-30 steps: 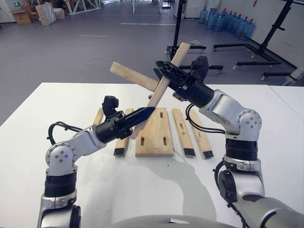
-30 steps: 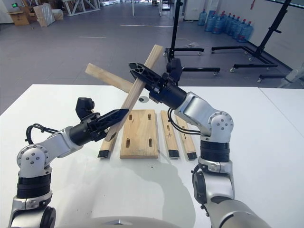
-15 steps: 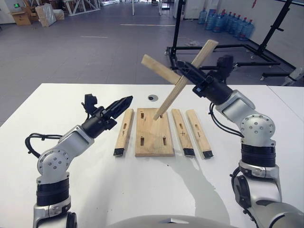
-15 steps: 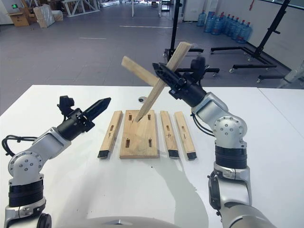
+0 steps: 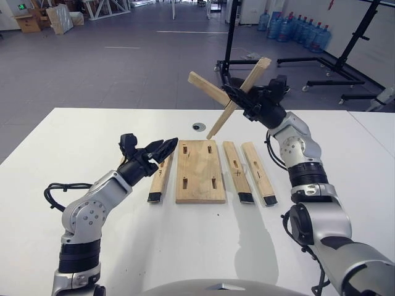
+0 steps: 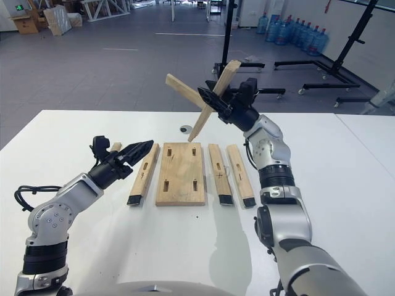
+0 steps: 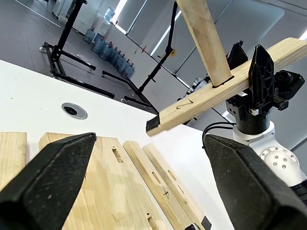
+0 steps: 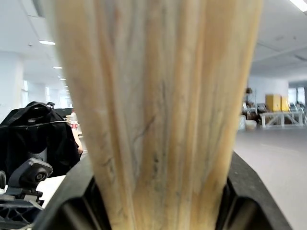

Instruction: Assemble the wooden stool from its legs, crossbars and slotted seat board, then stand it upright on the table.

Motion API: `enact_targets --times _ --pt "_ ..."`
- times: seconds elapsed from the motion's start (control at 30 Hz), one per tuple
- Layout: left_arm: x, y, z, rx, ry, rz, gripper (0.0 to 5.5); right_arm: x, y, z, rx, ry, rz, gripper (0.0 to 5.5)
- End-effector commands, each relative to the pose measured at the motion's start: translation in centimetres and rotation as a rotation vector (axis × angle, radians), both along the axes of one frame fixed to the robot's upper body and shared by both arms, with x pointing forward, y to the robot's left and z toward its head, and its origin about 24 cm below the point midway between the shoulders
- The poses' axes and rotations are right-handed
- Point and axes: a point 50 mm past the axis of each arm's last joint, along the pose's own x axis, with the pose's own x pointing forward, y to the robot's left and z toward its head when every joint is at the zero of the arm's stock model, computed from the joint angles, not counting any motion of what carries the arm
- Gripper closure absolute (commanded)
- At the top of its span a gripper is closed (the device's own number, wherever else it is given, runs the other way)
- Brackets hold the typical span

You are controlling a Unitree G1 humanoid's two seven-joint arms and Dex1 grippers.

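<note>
1. Since half a second ago, my left gripper (image 5: 168,148) has dropped from its raised pose and now hovers well above the far end of the left leg (image 5: 159,179). My right arm has drawn the raised leg (image 5: 221,122) farther off, so its black-capped lower tip no longer hangs over the seat board (image 5: 200,172).
2. I see the left gripper's fingers spread wide with nothing between them.
3. I see the right gripper (image 5: 233,97) clamped on the raised leg, which is tilted with its upper end leaning right. A crossbar (image 5: 207,87) is joined to it at one end and sticks out to the far left.
4. That lower tip hangs in the air between the seat board's far edge and the round grommet (image 5: 199,126). Its upper end and the crossbar show against the floor beyond the table's (image 5: 92,135) far edge.
5. The seat board lies flat mid-table, slots up. The left leg lies just beside its left edge, and two more legs (image 5: 236,166) (image 5: 258,169) lie side by side just beside its right edge, all with black caps toward me.
6. Another wooden piece (image 6: 115,147) lies under my left arm, mostly hidden.
7. A broad band of white tabletop runs between the parts' near ends and the near edge, with wide margins left and right.
</note>
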Motion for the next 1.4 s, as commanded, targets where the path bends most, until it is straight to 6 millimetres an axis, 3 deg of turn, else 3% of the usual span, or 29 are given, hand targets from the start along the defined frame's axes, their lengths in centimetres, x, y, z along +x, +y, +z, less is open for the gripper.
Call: enact_targets --times 0.03,0.13,0.3,0.5,0.77,1.17,1.4 --pt "-0.2 -0.2 -0.5 0.022 0.018 -0.010 1.37 0.0 0.6 0.0 -0.119 -0.185 -0.004 3.45" --pt "-0.3 -0.5 -0.7 0.029 0.026 -0.022 1.37 -0.6 1.5 -1.2 -0.200 -0.263 0.061 3.45" --pt "-0.3 -0.6 -0.9 0.043 0.033 -0.028 1.37 -0.9 2.5 -3.8 -0.312 -0.239 0.106 3.45" --pt "-0.3 -1.0 -1.0 0.049 0.039 -0.038 1.37 -0.9 1.7 -5.5 -0.444 -0.210 0.045 3.45" --pt "-0.5 -1.0 -1.3 0.049 0.050 -0.032 1.37 -0.3 1.1 -5.6 -0.361 -0.114 0.003 3.45" --pt "-0.6 -1.3 -1.3 0.047 0.056 -0.051 1.37 0.6 0.0 -2.8 -0.072 -0.133 -0.078 3.45" --pt "-0.8 -1.4 -1.4 0.049 0.061 -0.059 1.37 0.0 1.3 -4.7 -0.180 -0.116 -0.030 3.45"
